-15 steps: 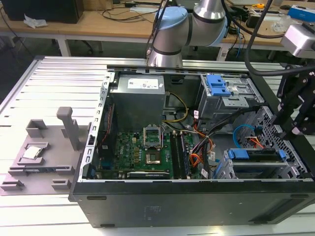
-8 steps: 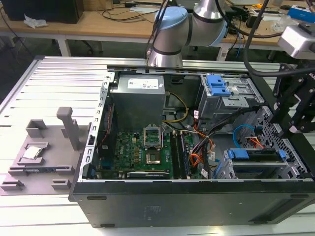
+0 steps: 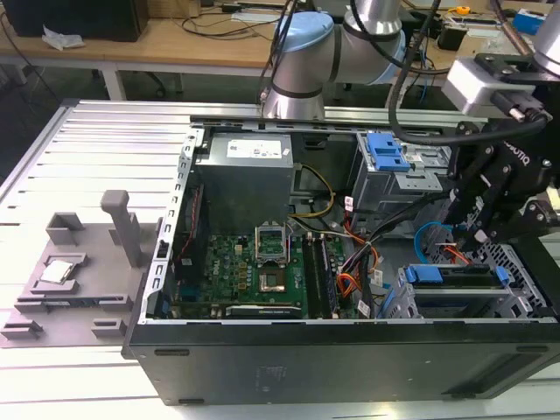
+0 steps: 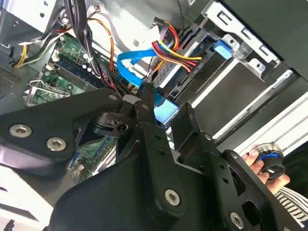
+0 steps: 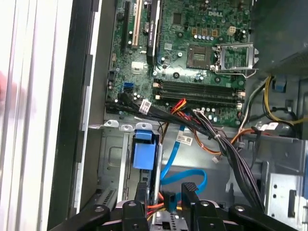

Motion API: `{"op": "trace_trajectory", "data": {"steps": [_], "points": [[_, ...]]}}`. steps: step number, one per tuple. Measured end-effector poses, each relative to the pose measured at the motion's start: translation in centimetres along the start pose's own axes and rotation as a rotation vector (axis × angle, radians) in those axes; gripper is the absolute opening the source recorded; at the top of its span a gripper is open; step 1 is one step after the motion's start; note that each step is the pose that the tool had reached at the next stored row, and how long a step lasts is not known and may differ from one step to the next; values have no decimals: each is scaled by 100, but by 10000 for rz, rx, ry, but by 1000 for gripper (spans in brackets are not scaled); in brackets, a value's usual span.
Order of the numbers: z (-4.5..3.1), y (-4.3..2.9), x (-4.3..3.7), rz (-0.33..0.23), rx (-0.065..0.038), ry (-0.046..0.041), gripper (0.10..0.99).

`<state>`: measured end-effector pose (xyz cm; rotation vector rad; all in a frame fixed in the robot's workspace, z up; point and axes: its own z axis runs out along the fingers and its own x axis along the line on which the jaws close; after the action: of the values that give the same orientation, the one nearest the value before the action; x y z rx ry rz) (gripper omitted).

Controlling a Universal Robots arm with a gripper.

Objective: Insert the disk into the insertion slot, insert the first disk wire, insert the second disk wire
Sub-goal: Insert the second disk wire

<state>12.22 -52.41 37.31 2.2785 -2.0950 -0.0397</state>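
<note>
A: Fingers?
B: Fingers (image 5: 189,191) spread apart, clamping nothing. Gripper (image 5: 166,192) sits low inside the computer case (image 3: 350,359).
A: Anything in the gap?
B: The black plug (image 5: 168,197) of the blue cable (image 5: 185,174) sits between them. Contact, can't tell.
A: Disk?
B: Disk (image 3: 455,304) lies flat in the insertion slot (image 3: 525,267), blue carrier tabs at both ends. It's just below the gripper, at the exterior view's right.
A: Around it?
B: Red-orange-yellow wire bundle (image 4: 175,55) beside the blue cable. Motherboard (image 3: 254,271) further off, toward the exterior view's left. Larger cage with blue clip (image 3: 385,153) behind the slot. Case rests on the counter (image 3: 105,149), grey fixture (image 3: 70,262) beside it.
</note>
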Motion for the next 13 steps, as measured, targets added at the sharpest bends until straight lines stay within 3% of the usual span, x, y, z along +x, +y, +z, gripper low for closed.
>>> {"op": "trace_trajectory", "data": {"steps": [3,8,11,13], "points": [[24,9,-12,-127,-9,138,420],[24,10,-11,-124,-13,171,404],[24,10,-11,-123,-14,189,216],[24,10,-11,-123,-15,201,165]]}}
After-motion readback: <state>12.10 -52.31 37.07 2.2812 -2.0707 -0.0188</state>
